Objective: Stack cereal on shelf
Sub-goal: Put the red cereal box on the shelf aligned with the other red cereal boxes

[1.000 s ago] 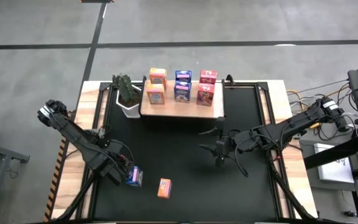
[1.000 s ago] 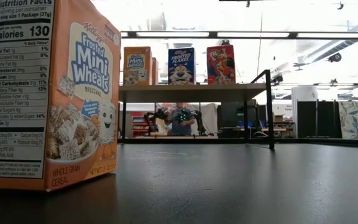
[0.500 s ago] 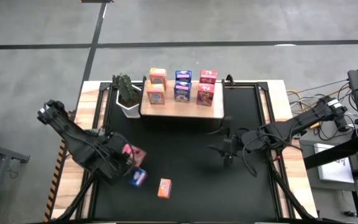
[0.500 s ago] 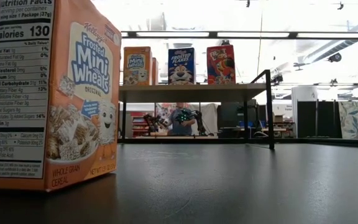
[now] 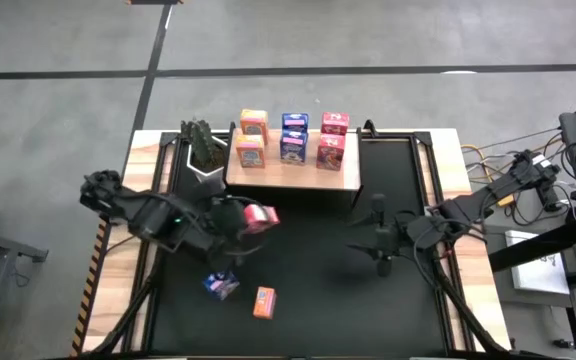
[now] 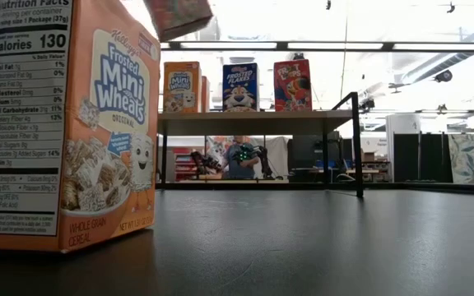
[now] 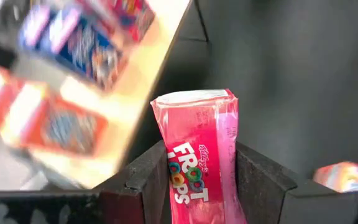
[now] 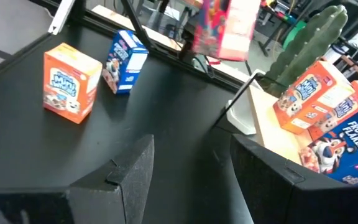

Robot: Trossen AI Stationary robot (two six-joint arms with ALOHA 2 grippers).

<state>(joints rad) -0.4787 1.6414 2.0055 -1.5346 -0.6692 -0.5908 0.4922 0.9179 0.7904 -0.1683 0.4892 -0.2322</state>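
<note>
While the left claw (image 5: 251,219) clamps a pink Froot Loops box (image 5: 261,216) above the tabletop (image 5: 308,270), at six o'clock from the shelf (image 5: 293,176), the right claw (image 5: 377,209) waits open at three o'clock.

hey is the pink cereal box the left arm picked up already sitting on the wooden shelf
No. The pink box is in the left gripper, held above the black mat in front of the shelf, not on it.

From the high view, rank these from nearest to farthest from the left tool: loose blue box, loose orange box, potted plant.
Measured from the left tool, which holds the pink box:
1. Loose blue box, on the mat near the front edge.
2. Potted plant and loose orange box: too close to call.
</note>
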